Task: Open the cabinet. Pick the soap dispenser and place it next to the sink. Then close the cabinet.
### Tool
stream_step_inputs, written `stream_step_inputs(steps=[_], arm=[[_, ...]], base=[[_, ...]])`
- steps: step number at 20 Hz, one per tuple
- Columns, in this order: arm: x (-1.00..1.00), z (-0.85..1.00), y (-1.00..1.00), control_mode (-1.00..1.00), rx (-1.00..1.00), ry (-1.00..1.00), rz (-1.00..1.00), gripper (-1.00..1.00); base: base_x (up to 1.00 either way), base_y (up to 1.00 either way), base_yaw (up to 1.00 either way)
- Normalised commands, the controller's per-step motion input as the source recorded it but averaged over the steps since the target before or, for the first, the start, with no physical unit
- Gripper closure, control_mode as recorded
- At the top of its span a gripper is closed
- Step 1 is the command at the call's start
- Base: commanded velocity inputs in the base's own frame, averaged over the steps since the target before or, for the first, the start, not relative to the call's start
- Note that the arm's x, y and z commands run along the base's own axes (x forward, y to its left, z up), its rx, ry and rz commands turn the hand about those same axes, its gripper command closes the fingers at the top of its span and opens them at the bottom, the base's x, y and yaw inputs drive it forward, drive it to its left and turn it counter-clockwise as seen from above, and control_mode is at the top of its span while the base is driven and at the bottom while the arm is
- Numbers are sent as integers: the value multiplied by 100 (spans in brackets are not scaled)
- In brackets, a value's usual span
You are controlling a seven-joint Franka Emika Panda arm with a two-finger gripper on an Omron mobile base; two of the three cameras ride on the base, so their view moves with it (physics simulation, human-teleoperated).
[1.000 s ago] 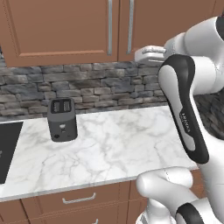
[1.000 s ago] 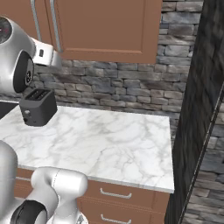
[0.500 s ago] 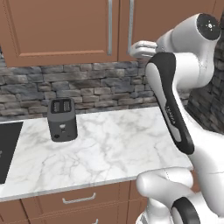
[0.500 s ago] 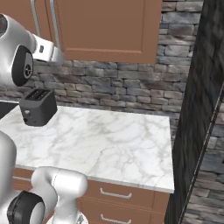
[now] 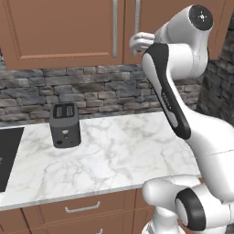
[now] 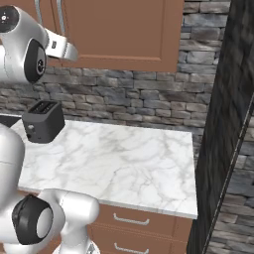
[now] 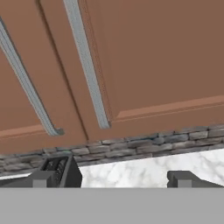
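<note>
cabinet (image 5: 68,32): both doors shut, up on the wall above the stone backsplash (image 5: 91,91). Two panelled doors meet at a centre seam, one vertical silver bar handle on each side of it.
left handle (image 7: 26,87): on the left door, just beside the seam.
right handle (image 7: 89,70): on the right door, just beside the seam. In my hand view it sits near centre, tilted because my wrist is rolled.
my gripper (image 7: 111,177): raised to cabinet height, in front of the right door's lower part, near the handles but apart from them. Not touching anything I can see.
jaws: spread wide, nothing between them. Both finger tips (image 7: 183,178) show at the bottom of my hand view with open space between.
hand from the base cams: white hand (image 5: 141,41) just beside the right handle in the left base view. In the right base view it overlaps the handles, so contact can't be judged there.
counter (image 5: 119,151): white marble, below the cabinet, running along the backsplash.
toaster (image 5: 65,124): dark, two slots, on the counter near its back edge, left of centre, well below my gripper.
cooktop (image 5: 7,155): black, at the counter's left end.
drawers (image 6: 134,221): under the counter's front edge, short horizontal handles.
dark stone column (image 6: 228,124): at the counter's right end.
</note>
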Motion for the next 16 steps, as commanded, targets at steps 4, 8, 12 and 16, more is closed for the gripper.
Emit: stream_step_inputs(steps=[4,8,12,16], arm=[[51,18,0,-100,0,0,0,-100],[47,9,0,-100,0,0,0,-100],[37,4,10,-100,0,0,4,-100],[25,0,14,-100,0,0,4,-100]], base=[[0,0,0],[0,0,0],[0,0,0],[0,0,0]])
